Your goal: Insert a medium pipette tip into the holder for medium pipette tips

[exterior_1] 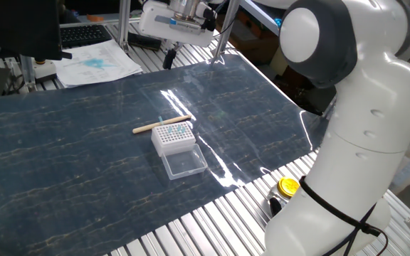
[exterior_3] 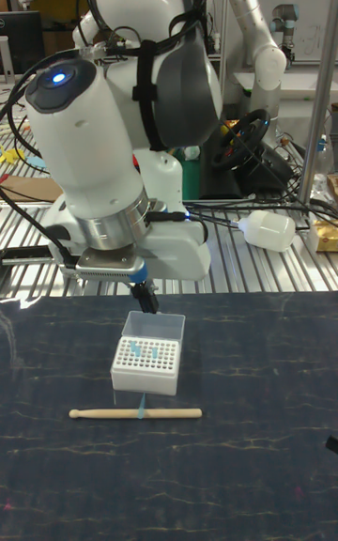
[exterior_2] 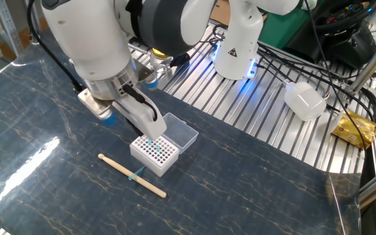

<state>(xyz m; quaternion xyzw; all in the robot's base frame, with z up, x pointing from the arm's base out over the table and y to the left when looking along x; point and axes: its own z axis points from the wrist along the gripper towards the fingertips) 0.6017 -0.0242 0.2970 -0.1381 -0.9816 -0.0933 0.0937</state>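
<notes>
The holder (exterior_3: 145, 364) is a small white rack with a grid of holes and a few teal tips in its top. Its clear lid (exterior_3: 157, 324) lies open behind it. A teal medium pipette tip (exterior_3: 141, 407) lies across a long wooden stick (exterior_3: 136, 413) just in front of the holder (exterior_1: 173, 137). My gripper (exterior_3: 147, 297) hangs well above the holder and stick. Its dark fingers are pressed together, and I see nothing between them. In one fixed view the gripper (exterior_1: 168, 60) is high and only looks far beyond the rack.
Papers (exterior_1: 98, 60) and a keyboard lie past the mat's far left corner. A yellow-capped jar (exterior_1: 289, 187) stands on the metal slats by the robot base. A white plastic bottle (exterior_2: 304, 101) and cables rest on the slats to the right.
</notes>
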